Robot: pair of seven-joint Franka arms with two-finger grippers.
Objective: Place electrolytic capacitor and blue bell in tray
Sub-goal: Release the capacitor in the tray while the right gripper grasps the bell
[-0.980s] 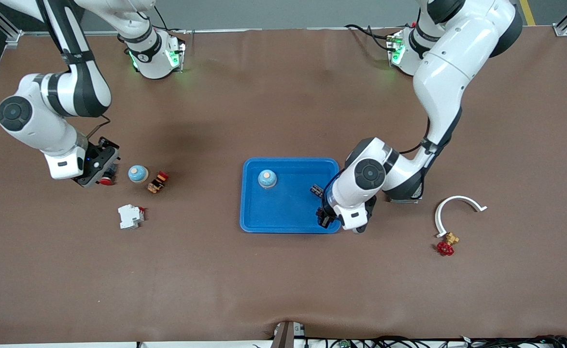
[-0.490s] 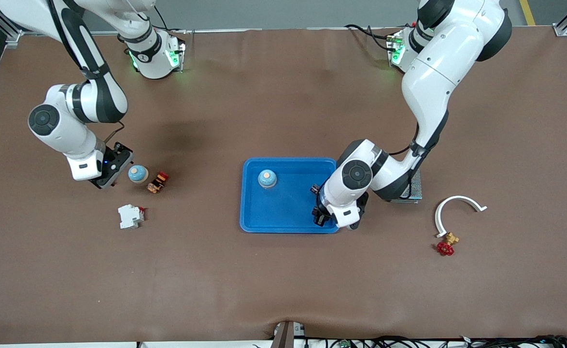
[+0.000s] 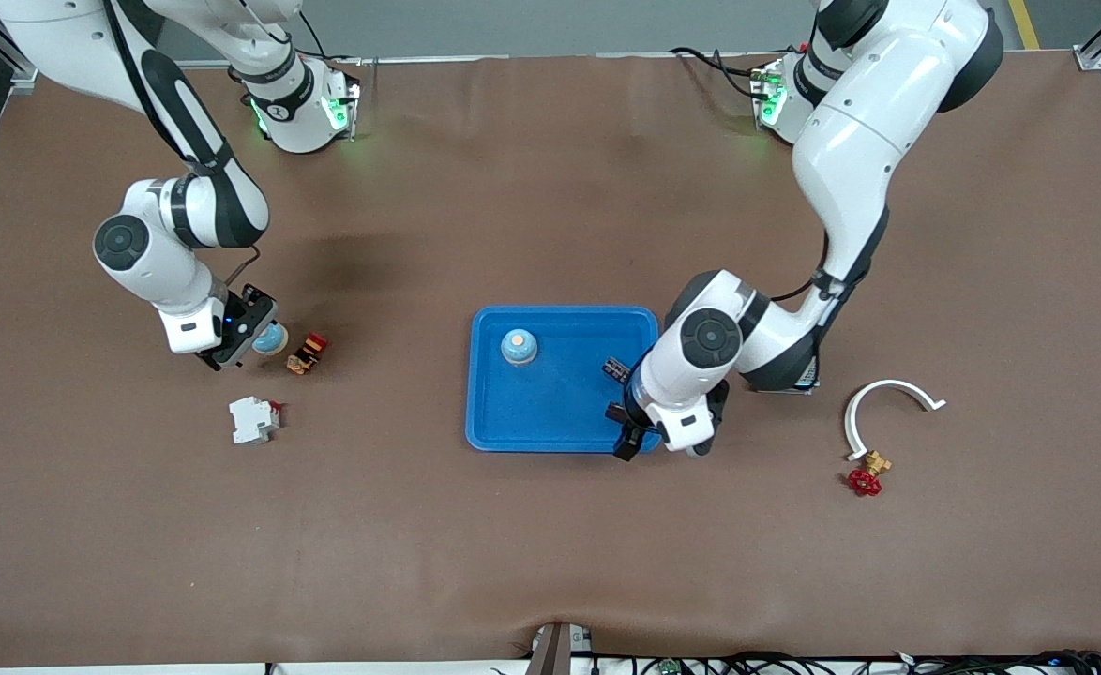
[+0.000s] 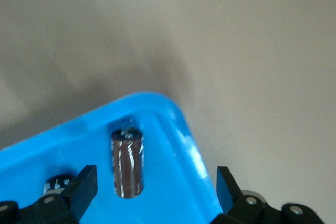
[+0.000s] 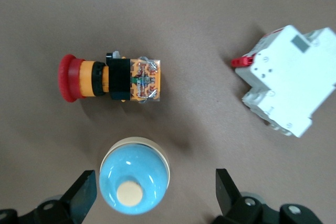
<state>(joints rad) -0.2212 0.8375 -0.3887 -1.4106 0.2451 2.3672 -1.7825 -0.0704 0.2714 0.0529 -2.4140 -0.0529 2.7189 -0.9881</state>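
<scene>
The blue tray (image 3: 560,427) lies mid-table. A blue bell (image 3: 519,346) stands in it, and the dark electrolytic capacitor (image 3: 615,368) lies in it near the left arm's end. In the left wrist view the capacitor (image 4: 127,163) rests on the tray floor (image 4: 168,192) by a rounded corner. My left gripper (image 3: 625,429) (image 4: 155,192) is open and empty above it. A second blue bell (image 3: 272,338) (image 5: 134,177) stands on the table. My right gripper (image 3: 236,333) (image 5: 155,195) is open over it, its fingers apart from it on either side.
A red push button (image 3: 307,352) (image 5: 107,78) lies beside the second bell. A white circuit breaker (image 3: 253,419) (image 5: 289,90) lies nearer the front camera. A white curved clip (image 3: 888,403) and a red-handled brass valve (image 3: 867,473) lie toward the left arm's end.
My right gripper has moved toward the table's middle, from beside the second bell to over it. My left gripper has shifted slightly over the tray's corner.
</scene>
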